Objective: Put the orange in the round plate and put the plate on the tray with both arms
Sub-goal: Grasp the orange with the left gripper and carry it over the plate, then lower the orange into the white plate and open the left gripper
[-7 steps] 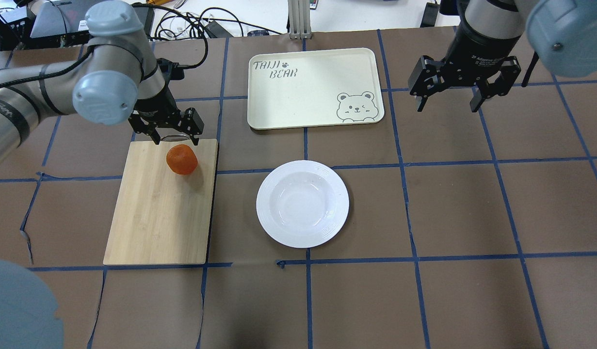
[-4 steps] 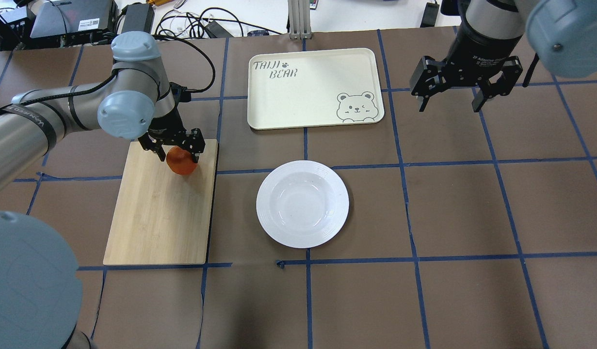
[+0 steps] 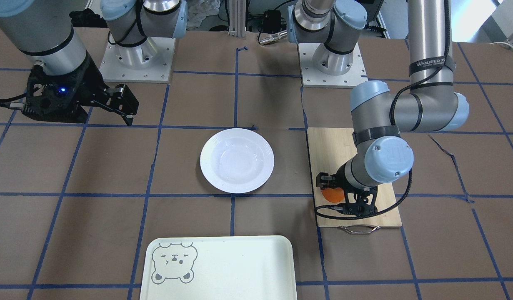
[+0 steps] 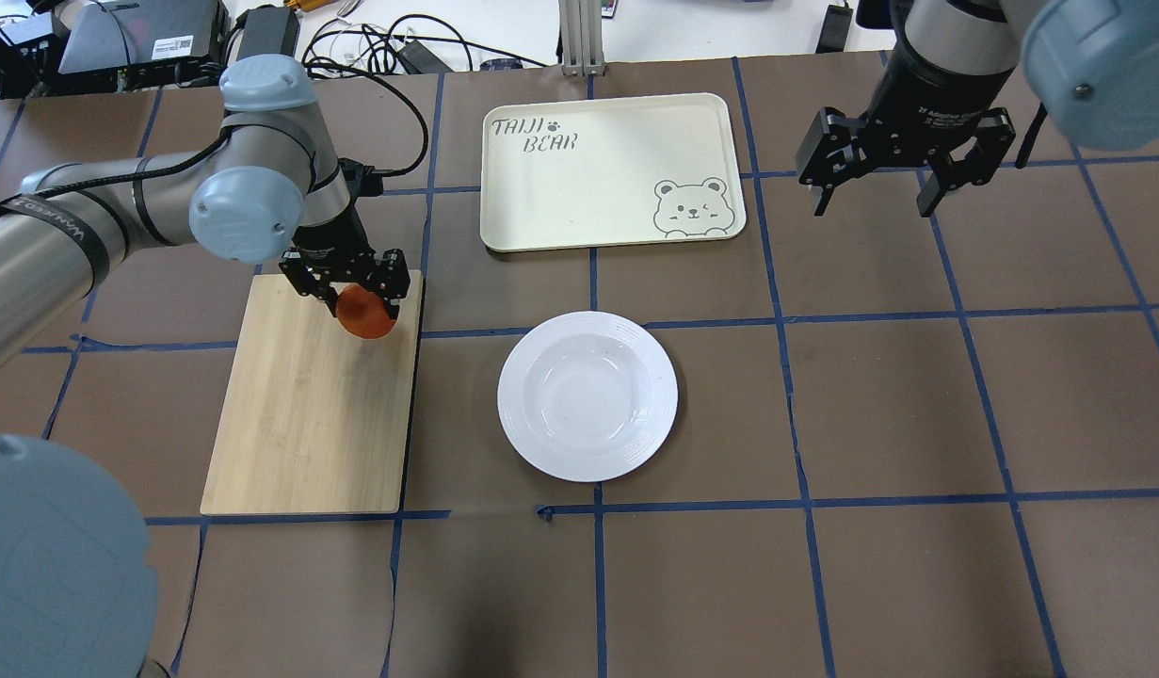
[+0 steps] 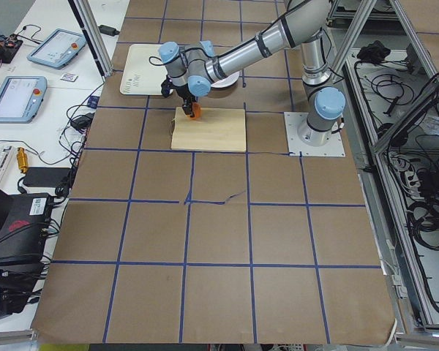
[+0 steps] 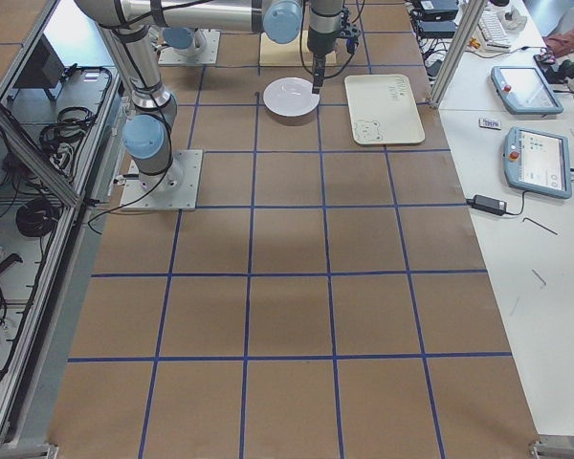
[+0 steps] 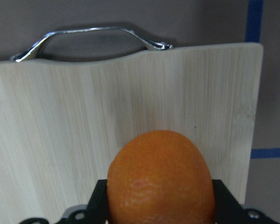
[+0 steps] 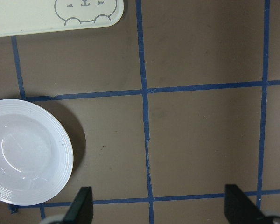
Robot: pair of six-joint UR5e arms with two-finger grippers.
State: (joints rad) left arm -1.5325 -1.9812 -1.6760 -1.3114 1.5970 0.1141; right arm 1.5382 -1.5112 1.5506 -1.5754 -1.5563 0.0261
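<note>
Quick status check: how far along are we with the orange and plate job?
Nothing is finished yet. In hand: the left gripper is closed on the orange at the cutting board. Left: the round plate sits empty on the table, the tray is bare, and the right gripper hangs open beside the tray, so placing the orange and the two-arm plate move both remain.

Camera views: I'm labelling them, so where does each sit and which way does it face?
Front-facing: across the table, facing the robot; both bases.
Overhead: behind the robot, looking forward and down; left arm, right arm.
Exterior left: table's end; left arm near.
Exterior right: opposite end; right arm near.
Left wrist: down on orange; own fingers.
Right wrist: down on round plate; fingertips.
First two share the tray.
</note>
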